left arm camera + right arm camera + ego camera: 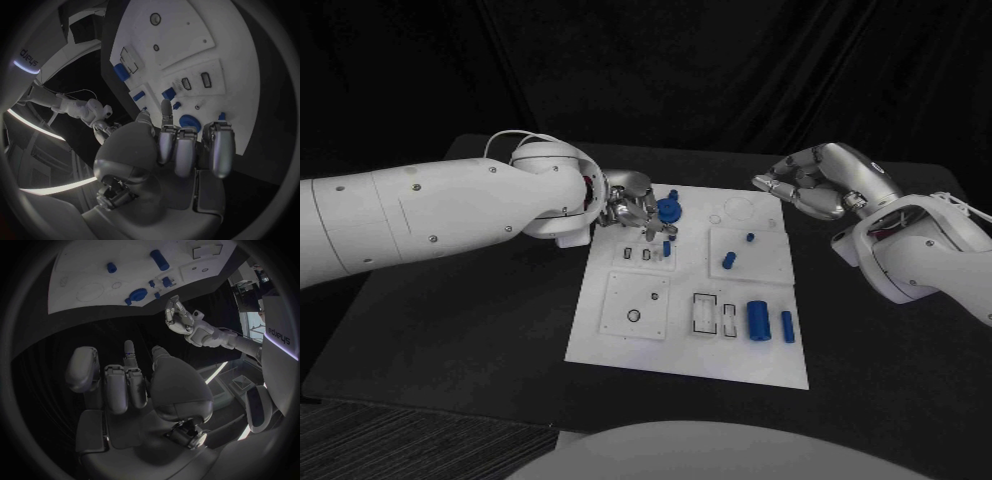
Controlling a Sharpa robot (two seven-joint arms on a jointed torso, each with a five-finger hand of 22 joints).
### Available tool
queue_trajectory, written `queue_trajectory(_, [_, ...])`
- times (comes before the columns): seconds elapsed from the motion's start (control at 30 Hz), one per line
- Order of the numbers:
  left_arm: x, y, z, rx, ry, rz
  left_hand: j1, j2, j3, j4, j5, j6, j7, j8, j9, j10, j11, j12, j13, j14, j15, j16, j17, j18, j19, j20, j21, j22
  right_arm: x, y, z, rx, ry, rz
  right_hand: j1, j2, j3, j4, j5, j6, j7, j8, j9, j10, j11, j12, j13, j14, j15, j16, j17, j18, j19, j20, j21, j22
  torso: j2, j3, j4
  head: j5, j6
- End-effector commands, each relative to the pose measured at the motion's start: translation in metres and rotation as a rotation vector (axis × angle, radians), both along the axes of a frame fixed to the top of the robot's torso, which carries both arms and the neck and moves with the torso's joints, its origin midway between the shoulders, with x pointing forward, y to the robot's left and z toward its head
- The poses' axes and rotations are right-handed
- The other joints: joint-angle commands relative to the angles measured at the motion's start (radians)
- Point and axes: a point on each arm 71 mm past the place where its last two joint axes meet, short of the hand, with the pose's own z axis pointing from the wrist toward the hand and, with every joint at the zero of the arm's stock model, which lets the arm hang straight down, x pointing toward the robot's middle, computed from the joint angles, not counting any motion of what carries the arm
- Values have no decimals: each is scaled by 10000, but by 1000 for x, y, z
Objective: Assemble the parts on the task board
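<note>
On the black desk (pixel 473 330) lies the white rectangular task board (pixel 678 345); a large blue cylinder (pixel 757 320) rests near its front. Farther back, the left robot hand (pixel 635 213) hovers beside a round blue part (pixel 669 209), fingers curled, holding nothing. The right robot hand (pixel 805 190), fingers curled and empty, hangs off the board's far corner.

A black table (pixel 459 330) stands before dark drapery, with grey ribbed carpet, as far as can be made out, at the near corner (pixel 387 435).
</note>
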Motion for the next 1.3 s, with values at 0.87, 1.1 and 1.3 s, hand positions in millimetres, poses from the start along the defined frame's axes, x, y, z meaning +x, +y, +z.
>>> queue_trajectory(0.87, [3, -16, -1, 2304, -8, 138, -30, 195, -22, 40, -619, -14, -154, 195, 1335, 1712, -349, 487, 2614, 1039, -378, 102, 2643, -139, 176, -233, -51, 1157, 0, -4, 4, -651, -265, -371, 195, 20, -394, 74, 356, -45, -16, 170, 204, 1025, -1, 166, 2654, 870, -6, 129, 2021, -63, -36, 11, 45, 1634, -230, 55, -142, 126, -142])
queue_trajectory(1.1, [5, -18, -1, 2672, -73, 4, -184, 239, 8, 77, -710, 8, -146, 62, 1391, 1712, -346, 487, 2614, 1039, -380, 102, 2643, -130, 160, -237, -90, 1123, 1, -3, 5, -719, -269, -372, 221, 17, -407, 74, 404, -46, -17, 177, 216, 1025, -4, 166, 2654, 868, -8, 124, 2016, -62, -35, 11, 45, 1634, -246, 46, -146, 196, -142])
queue_trajectory(1.3, [5, -22, -2, 2747, -46, -185, -319, 284, 98, 59, -701, -48, -80, -379, 1342, 1712, -297, 487, 2614, 1039, -347, 102, 2643, -110, 99, -215, -174, 1041, 1, -3, 5, -751, -249, -381, 251, 19, -418, 74, 455, -50, -19, 183, 228, 1025, -6, 166, 2654, 865, -10, 112, 2003, -60, -37, 10, 36, 1632, -257, 51, -146, 219, -142])
